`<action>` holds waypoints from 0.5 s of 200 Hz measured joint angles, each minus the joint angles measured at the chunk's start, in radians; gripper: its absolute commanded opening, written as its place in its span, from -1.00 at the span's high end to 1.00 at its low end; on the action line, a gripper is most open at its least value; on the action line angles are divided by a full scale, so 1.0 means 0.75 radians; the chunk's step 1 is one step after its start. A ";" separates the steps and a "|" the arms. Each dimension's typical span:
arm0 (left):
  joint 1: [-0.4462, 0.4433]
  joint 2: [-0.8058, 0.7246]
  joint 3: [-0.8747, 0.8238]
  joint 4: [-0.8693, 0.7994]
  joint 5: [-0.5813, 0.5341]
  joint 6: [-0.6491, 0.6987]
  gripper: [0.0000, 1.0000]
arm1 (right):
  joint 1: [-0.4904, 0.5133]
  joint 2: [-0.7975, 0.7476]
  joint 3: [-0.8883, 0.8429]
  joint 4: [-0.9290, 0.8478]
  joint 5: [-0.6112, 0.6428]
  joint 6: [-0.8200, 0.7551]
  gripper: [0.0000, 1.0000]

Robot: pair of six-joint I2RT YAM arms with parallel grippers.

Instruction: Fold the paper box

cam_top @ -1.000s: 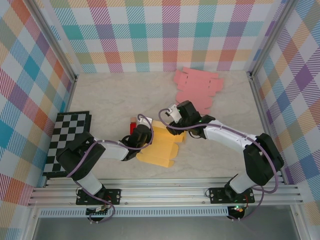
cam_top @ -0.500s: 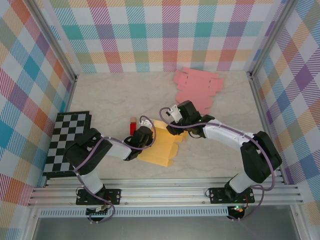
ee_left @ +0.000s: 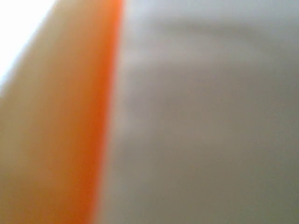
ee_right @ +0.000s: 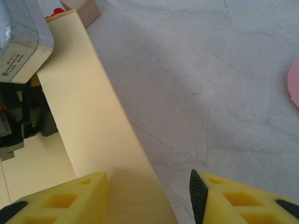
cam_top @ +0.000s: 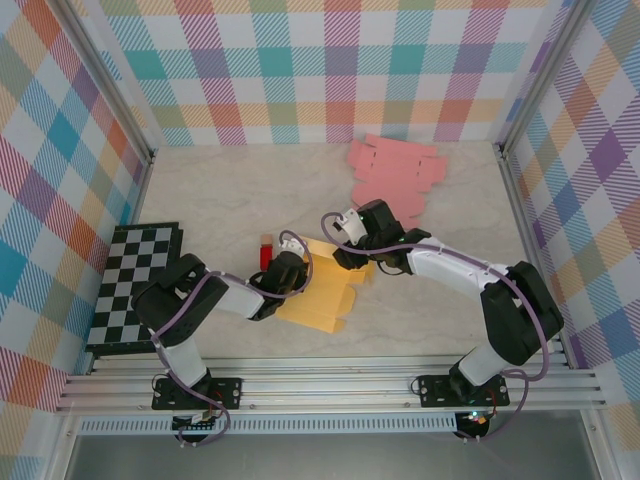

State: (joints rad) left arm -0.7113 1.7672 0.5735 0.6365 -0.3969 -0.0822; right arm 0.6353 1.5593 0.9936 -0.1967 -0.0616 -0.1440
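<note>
Paper box point(ee_right: 88, 116) flap stands between right claw's point(ee_right: 149, 184) fingers point(ee_right: 60, 196).

On my left lies a black-and-white chequered mat point(cam_top: 125, 270); at centre, a small red block point(cam_top: 266, 252) — far back, flat pink cut cardboard point(cam_top: 392, 178).

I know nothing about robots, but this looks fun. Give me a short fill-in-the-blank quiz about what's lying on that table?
1. The partly folded paper box in the middle is ____ in colour.
2. The flat cut-out card sheet lying farther back is ____.
3. The flat black-and-white board has a ____ pattern.
4. The small red object stands on the box's ____ side.

Missing words: yellow; pink; checkered; left.
</note>
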 measured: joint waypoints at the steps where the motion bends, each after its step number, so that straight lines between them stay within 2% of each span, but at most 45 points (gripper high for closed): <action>1: 0.001 0.001 0.001 0.002 -0.001 0.000 0.44 | -0.001 0.000 0.000 0.000 -0.001 -0.001 0.00; 49: 0.013 0.051 0.046 0.038 -0.011 -0.001 0.92 | -0.001 0.020 0.000 0.015 -0.041 -0.002 0.02; 69: 0.013 0.075 0.076 0.032 -0.034 -0.017 0.99 | -0.002 0.022 -0.001 0.024 -0.039 -0.001 0.03; 100: 0.013 0.085 0.086 0.033 -0.046 -0.041 1.00 | -0.005 0.023 -0.001 0.031 -0.028 0.003 0.03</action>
State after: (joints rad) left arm -0.7017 1.8309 0.6384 0.6613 -0.4313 -0.1127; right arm 0.6315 1.5764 0.9928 -0.1738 -0.0826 -0.1421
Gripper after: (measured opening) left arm 0.084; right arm 0.487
